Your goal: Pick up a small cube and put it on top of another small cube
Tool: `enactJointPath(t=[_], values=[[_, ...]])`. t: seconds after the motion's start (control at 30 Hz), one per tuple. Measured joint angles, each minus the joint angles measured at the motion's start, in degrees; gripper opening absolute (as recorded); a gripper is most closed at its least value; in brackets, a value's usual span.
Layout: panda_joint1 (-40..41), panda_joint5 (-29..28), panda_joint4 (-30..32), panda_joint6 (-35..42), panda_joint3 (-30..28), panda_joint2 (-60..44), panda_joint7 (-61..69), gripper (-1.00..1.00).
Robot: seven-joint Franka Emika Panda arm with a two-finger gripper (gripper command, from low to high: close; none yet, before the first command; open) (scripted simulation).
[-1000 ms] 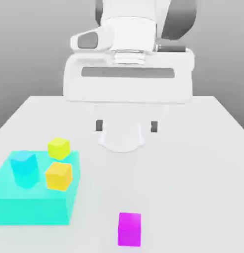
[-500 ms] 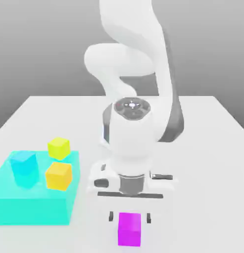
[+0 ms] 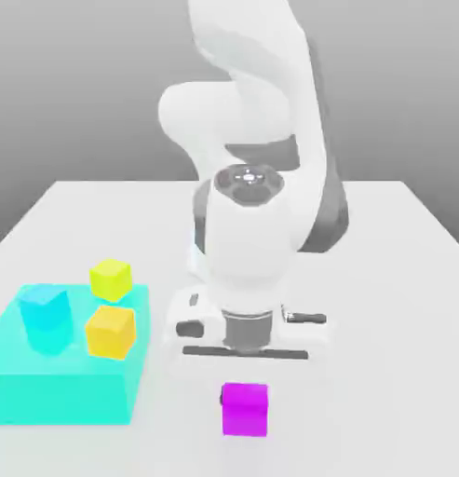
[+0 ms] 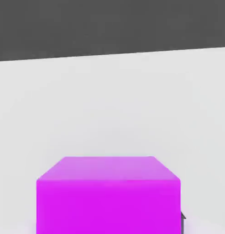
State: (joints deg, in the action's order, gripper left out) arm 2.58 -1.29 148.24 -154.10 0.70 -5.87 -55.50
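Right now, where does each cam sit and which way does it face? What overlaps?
Exterior view: off the arm, facing the white arm across the white table; the gripper points down over the magenta cube, with a cyan block carrying yellow, orange and cyan cubes at the exterior view's left.
Hand view: on the hand, close behind the magenta cube, looking across the table to a dark backdrop.
Shared: the magenta cube and the table.

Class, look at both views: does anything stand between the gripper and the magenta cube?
Nothing visible does. The gripper is right at the magenta cube, shut on it; the turquoise block and its cubes sit apart, toward the exterior view's left.
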Motion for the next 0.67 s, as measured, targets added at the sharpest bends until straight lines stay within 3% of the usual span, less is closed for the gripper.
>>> enactJointPath(t=[0.37,0.53,0.57,0.67], values=[[13.96,-1.09,4.38,18.55,-6.13,23.03,-18.62,-1.00],[15.46,-0.76,7.34,11.14,-6.96,18.60,-20.30,-1.00],[15.46,-0.66,7.83,9.34,-7.02,17.29,-20.25,1.00],[15.46,-0.66,7.83,9.34,-7.02,17.29,-20.24,1.00]])
